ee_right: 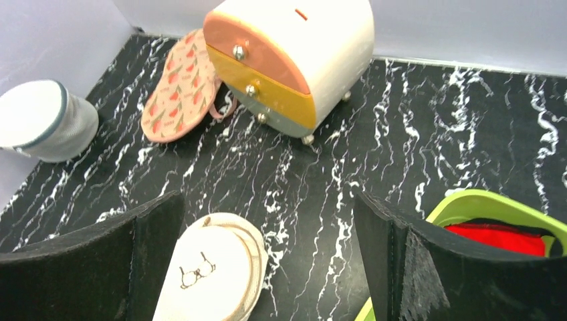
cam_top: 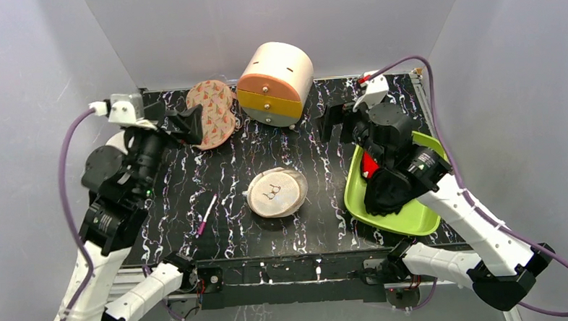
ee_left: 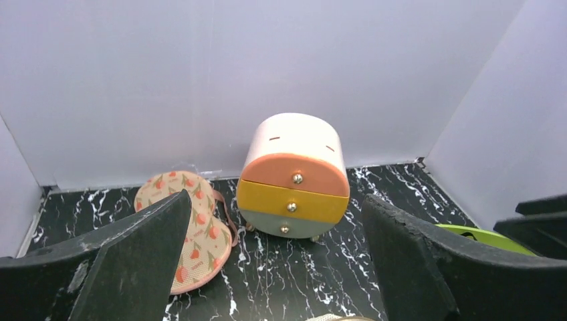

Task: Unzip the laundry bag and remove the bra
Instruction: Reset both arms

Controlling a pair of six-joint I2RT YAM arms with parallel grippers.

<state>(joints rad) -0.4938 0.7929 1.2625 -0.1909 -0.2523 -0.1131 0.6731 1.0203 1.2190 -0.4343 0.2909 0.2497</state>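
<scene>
The laundry bag (cam_top: 275, 193), a round pale mesh pouch with a small bra drawing on top, lies mid-table; it also shows as the laundry bag (ee_right: 214, 274) low in the right wrist view. The red bra (cam_top: 369, 164) lies in the green tray (cam_top: 406, 219), partly hidden by my right arm, and it shows only as a red patch. My right gripper (cam_top: 339, 125) hovers open and empty behind the tray's far corner, right gripper (ee_right: 267, 261). My left gripper (cam_top: 172, 118) is open and empty at the back left, left gripper (ee_left: 277, 267).
A round three-drawer box (cam_top: 275, 83) stands at the back middle. A beige carrot-print pad (cam_top: 212, 113) lies left of it, beside my left fingers. A white mesh case with a grey side (ee_right: 47, 120) sits far left. A pink pen (cam_top: 207, 214) lies left of the bag.
</scene>
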